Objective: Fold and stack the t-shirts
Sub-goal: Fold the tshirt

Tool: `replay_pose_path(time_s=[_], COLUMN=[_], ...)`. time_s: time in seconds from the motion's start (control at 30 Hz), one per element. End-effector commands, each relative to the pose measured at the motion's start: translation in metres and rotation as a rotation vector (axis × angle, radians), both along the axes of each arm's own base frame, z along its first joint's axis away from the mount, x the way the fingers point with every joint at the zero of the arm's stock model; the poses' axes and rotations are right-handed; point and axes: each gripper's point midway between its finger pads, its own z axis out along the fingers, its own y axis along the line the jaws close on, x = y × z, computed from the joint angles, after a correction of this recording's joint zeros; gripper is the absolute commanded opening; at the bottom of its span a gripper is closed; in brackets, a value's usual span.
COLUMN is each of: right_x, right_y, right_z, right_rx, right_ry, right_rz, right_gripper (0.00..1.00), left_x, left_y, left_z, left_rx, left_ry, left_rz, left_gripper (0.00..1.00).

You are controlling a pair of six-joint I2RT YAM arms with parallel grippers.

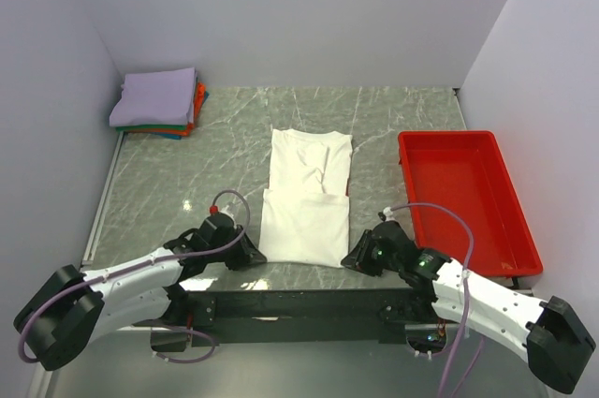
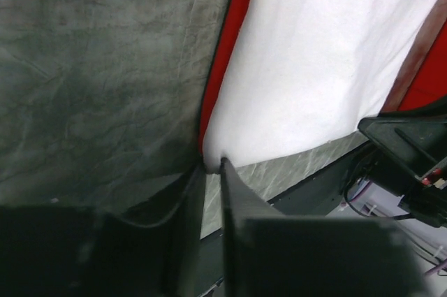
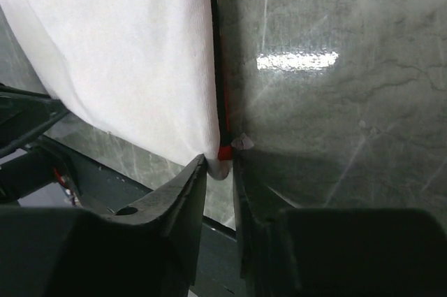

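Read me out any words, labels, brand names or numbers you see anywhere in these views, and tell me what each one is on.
None can be read.
The white t-shirt lies blank side up; only a red strip peeks out at its folded edge, with no letters showing.
The red tray and the stack of folded t-shirts show no lettering.
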Motion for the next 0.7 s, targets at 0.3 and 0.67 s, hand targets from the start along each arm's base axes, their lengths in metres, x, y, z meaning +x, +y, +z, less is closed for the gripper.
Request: replay_pose_path(time_s=[0.3,0.67], right_x=[-0.011,-0.019], right_y=[-0.018,-0.030], right_z=[-0.001,0.049], right_rx=[-0.019,0.065], right_ry=[0.008,-0.105], right_rz=[-0.047,-0.050], right_gripper=[0.00,0.00], left_x=[-0.029,-0.025], left_y=[0.002,0.003], left_z=[-0.009,0.038], left_rx=[0.105,0.092], left_ry=[0.018,-0.118], left_rz=[-0.065,-0.053], left_gripper=[0.01,0.01])
